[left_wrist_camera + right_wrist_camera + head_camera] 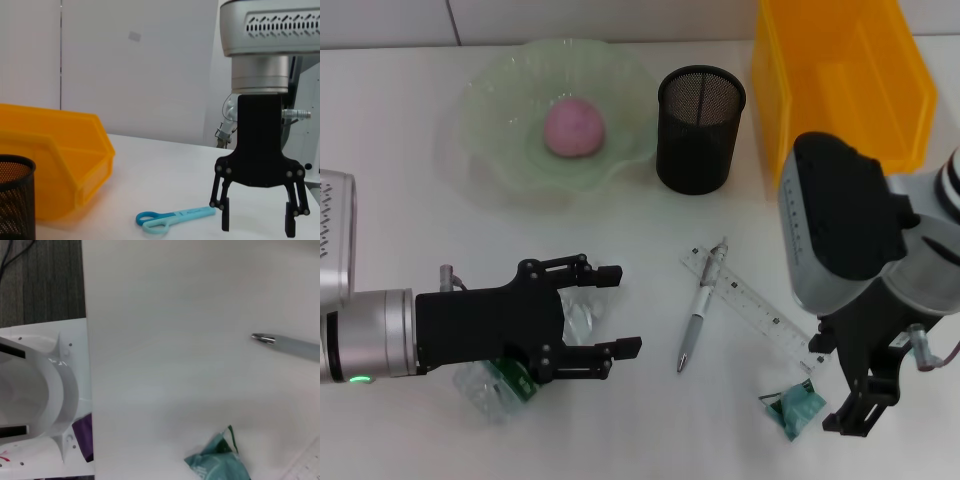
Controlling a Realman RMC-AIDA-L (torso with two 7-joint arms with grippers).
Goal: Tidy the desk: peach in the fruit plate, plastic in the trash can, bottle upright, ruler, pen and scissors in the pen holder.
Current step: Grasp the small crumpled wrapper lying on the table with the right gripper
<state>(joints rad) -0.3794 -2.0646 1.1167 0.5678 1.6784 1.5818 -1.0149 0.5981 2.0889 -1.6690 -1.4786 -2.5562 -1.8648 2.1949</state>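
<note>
A: From the head view, what's settled?

B: The small round pink peach point(574, 127) sits in the wavy pale green fruit plate point(490, 120) near the white surface's point(400, 230) far edge, beside the black mesh pen holder point(700, 128) and yellow rectangular trash can point(840, 70). The left hand point(610, 312), spread wide and empty, hovers over the clear green-labelled bottle point(500, 385), which is lying down near the front edge.

A: And the right hand point(852, 405)?

B: Above the crumpled green plastic point(796, 410), fingers open. The silver-grey pen point(698, 320) and clear ruler point(760, 305) lie mid-surface.

A: Left wrist view?

B: The light blue scissors point(172, 218) lie flat beside the right hand.

A: Right wrist view?

B: Wrapper and pen tip. Next, I'd judge, a descent and closure on the plastic.
</note>
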